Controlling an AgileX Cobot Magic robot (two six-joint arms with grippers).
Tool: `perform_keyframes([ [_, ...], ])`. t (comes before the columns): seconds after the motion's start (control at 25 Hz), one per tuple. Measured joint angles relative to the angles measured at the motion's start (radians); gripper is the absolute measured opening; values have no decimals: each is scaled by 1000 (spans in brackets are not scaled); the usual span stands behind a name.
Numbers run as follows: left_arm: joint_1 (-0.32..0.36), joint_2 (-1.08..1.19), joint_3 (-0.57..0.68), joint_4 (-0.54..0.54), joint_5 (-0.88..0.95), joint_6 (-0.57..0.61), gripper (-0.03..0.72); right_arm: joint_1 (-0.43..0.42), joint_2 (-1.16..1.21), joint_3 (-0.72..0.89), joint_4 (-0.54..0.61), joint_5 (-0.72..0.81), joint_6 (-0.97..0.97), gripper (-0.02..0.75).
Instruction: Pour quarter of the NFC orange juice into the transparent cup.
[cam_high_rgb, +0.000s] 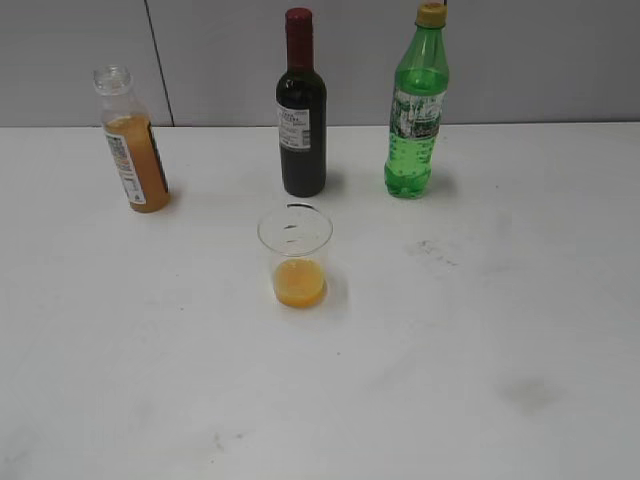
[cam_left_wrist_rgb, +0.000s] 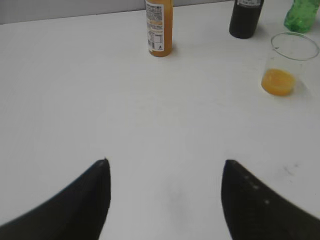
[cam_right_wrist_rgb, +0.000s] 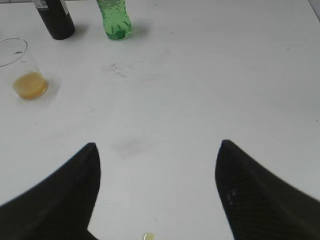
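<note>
The NFC orange juice bottle (cam_high_rgb: 136, 150) stands uncapped at the back left of the white table, its juice level below the neck; it also shows in the left wrist view (cam_left_wrist_rgb: 159, 27). The transparent cup (cam_high_rgb: 296, 256) stands in the middle with orange juice in its bottom; it shows in the left wrist view (cam_left_wrist_rgb: 288, 65) and the right wrist view (cam_right_wrist_rgb: 22, 70). My left gripper (cam_left_wrist_rgb: 165, 167) is open and empty, well short of the bottle. My right gripper (cam_right_wrist_rgb: 157, 150) is open and empty over bare table. Neither arm shows in the exterior view.
A dark red-capped wine bottle (cam_high_rgb: 301, 110) stands behind the cup. A green soda bottle (cam_high_rgb: 417, 105) stands to its right. A small pale yellow drop (cam_right_wrist_rgb: 148, 236) lies on the table under my right gripper. The table (cam_high_rgb: 480, 330) has faint grey smudges.
</note>
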Motion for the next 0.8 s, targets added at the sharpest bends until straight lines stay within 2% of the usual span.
perform_keyframes([
  [0.8, 0, 0, 0, 8, -3, -17, 516, 0, 0, 0, 0, 0, 1, 552],
])
